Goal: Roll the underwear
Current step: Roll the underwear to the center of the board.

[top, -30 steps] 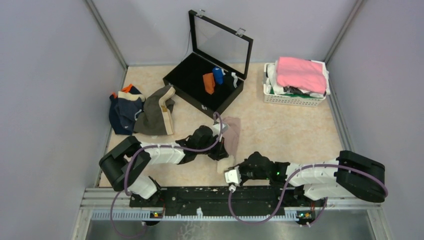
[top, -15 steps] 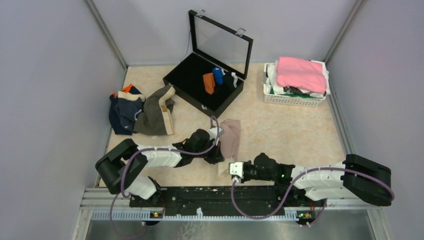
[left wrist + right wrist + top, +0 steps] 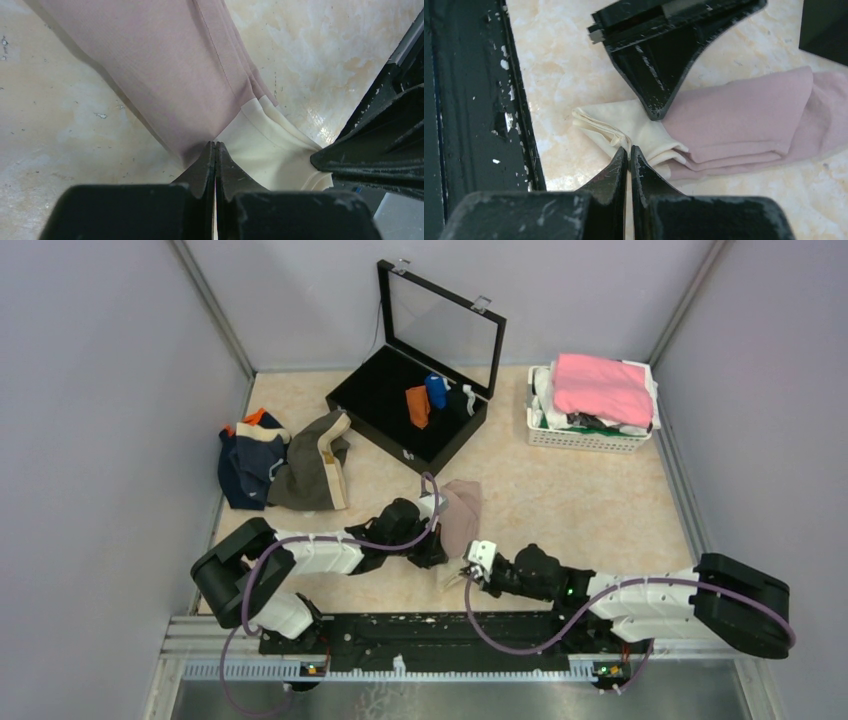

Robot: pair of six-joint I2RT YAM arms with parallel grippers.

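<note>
Pink-beige underwear (image 3: pixel 460 512): lies on the worktop (image 3: pixel 570 500) on the near side of the black case (image 3: pixel 400 420). It is folded into a long strip, and its cream waistband is the end farthest from the case.

Left gripper (image 3: pixel 215 146): the jaws are closed tight with no gap. They press down on the strip where the pink cloth meets the cream waistband, and the cloth lies smooth around the tips.

Right gripper (image 3: pixel 629 150): the jaws are closed tight on the folded outer edge of the cream waistband. They sit just beside the left gripper's tips, on the side away from the case.

Black case: its glass lid stands open.

Inside the case: an orange roll (image 3: pixel 418 406) and a blue roll (image 3: pixel 436 390) sit side by side near the hinge side.

Left of the case: a heap of loose underwear, with a navy pair (image 3: pixel 243 468) touching an olive-brown pair (image 3: pixel 315 468) that has a tan waistband. A scrap of orange cloth (image 3: pixel 255 418) shows at the heap's far edge.

Right of the case: a white basket (image 3: pixel 585 438) holds folded laundry, with a bright pink cloth (image 3: pixel 603 387) on top.
</note>
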